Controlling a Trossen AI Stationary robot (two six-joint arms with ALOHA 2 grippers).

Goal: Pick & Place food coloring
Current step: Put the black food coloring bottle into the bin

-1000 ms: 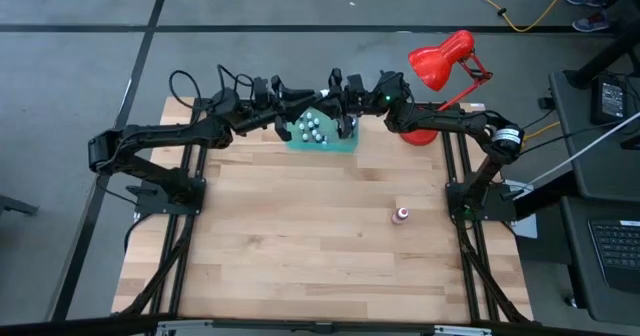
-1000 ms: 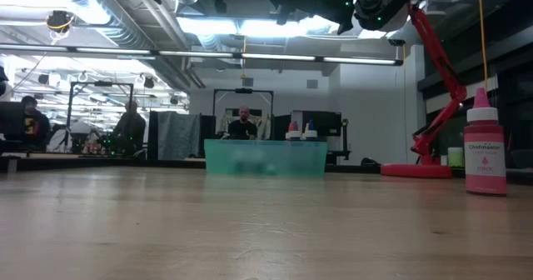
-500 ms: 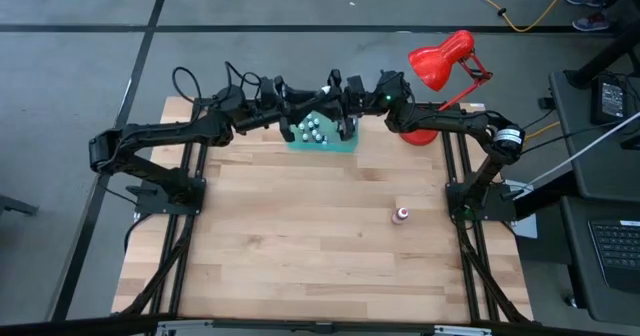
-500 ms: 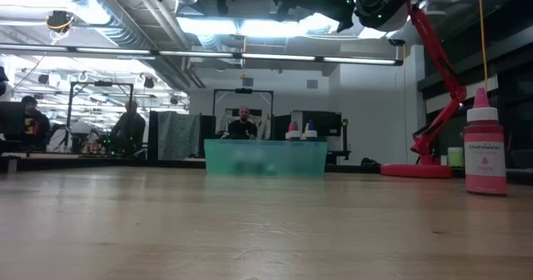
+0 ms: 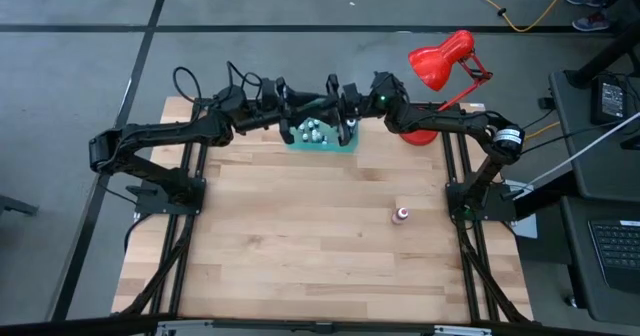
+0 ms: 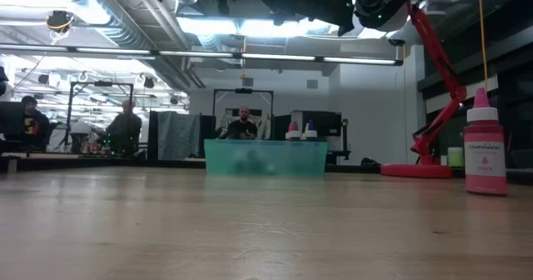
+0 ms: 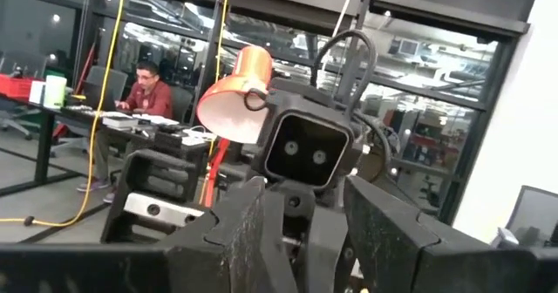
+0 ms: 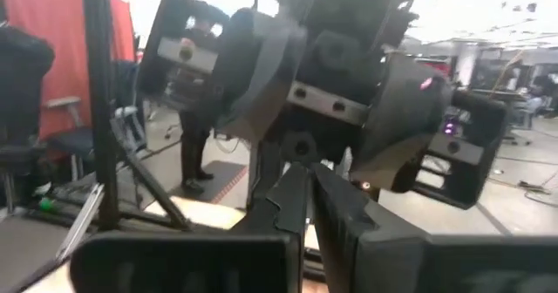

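Even overhead light; ceiling strips (image 6: 250,57) glare (low view), right wrist view blurred, backlit.

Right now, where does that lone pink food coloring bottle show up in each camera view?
High view: the pink bottle stands alone on the table's right half, nearer the front edge.
Low view: it stands upright at the far right.
Left wrist view: not in it.
Right wrist view: not in it.
Shared landmark: the red desk lamp, behind the bottle in both the high and low views.
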